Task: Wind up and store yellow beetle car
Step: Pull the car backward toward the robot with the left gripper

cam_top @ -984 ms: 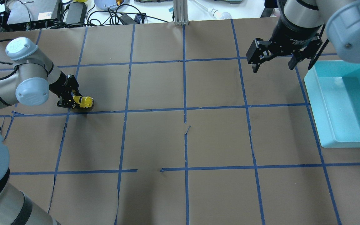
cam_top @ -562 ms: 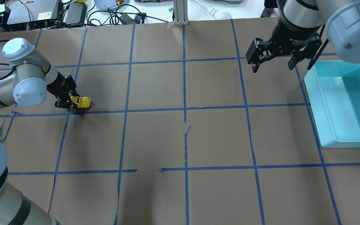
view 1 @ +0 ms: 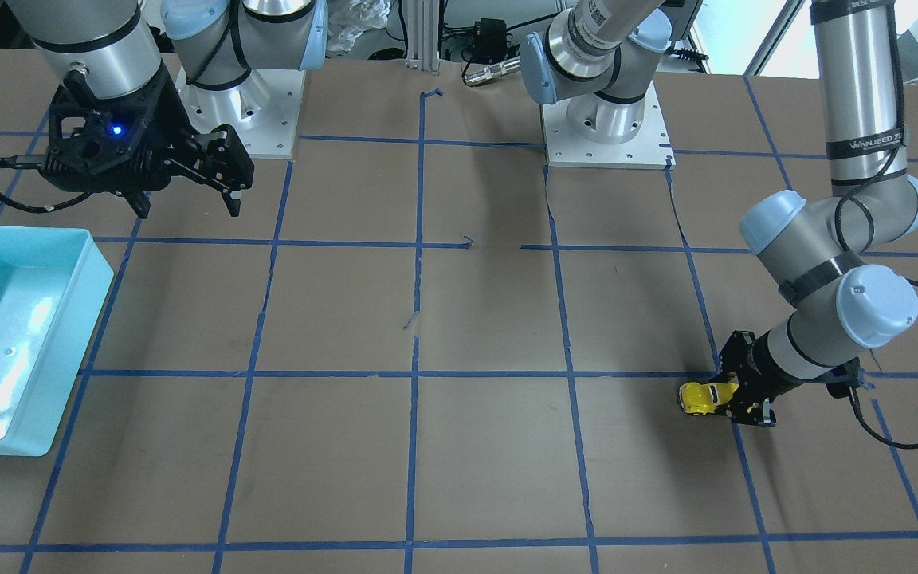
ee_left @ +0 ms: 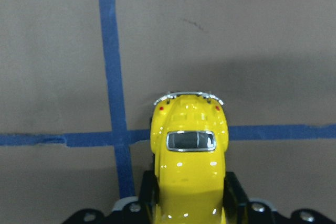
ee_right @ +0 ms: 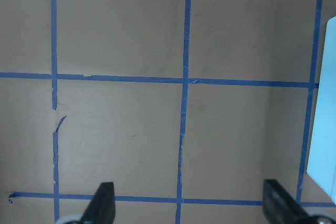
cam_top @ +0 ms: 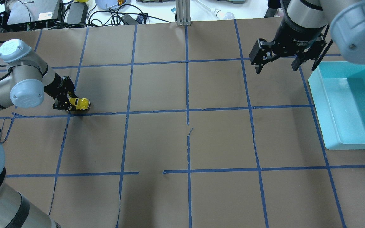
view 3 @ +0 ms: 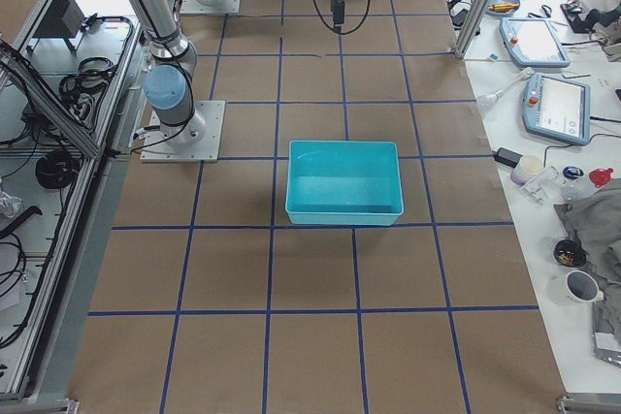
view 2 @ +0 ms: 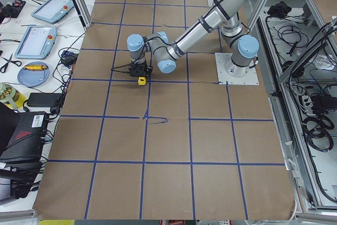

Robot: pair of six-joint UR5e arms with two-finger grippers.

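**Markings.** In the front-facing view, a black strap on the upright link of the left arm at upper right reads "WANJEED" (view 1: 865, 144). In the overhead view, a "UR" logo (cam_top: 9, 47) sits on the left arm's pale blue joint cap at left. The white print on the right gripper's wrist body is too small to read with confidence.

**Inventory.**
- Arms: two.
- Grippers: two.
- Yellow beetle car (cam_top: 81, 103): one.
- Turquoise bin (cam_top: 327, 126): one.
- Teach pendants (view 3: 557, 108): two, on the side bench at the right of the exterior right view.

**Left gripper** (cam_top: 72, 103). It is at centre-left of the overhead frame, low over the table (cam_top: 157, 139), which is covered in brown paper with a blue tape grid. Its fingers (ee_left: 235, 199) are clamped on both flanks of the car.

**Car location.** The car is at table level, just above a horizontal tape line and right of a tape crossing. In the left wrist view its window and silver bumper point toward the top of the frame.

**Right gripper** (cam_top: 277, 68). It is at upper right and raised above the table. Its jaws are spread wide with nothing between them.

**Bin.** It sits at the right edge of the overhead frame, well apart from the car.
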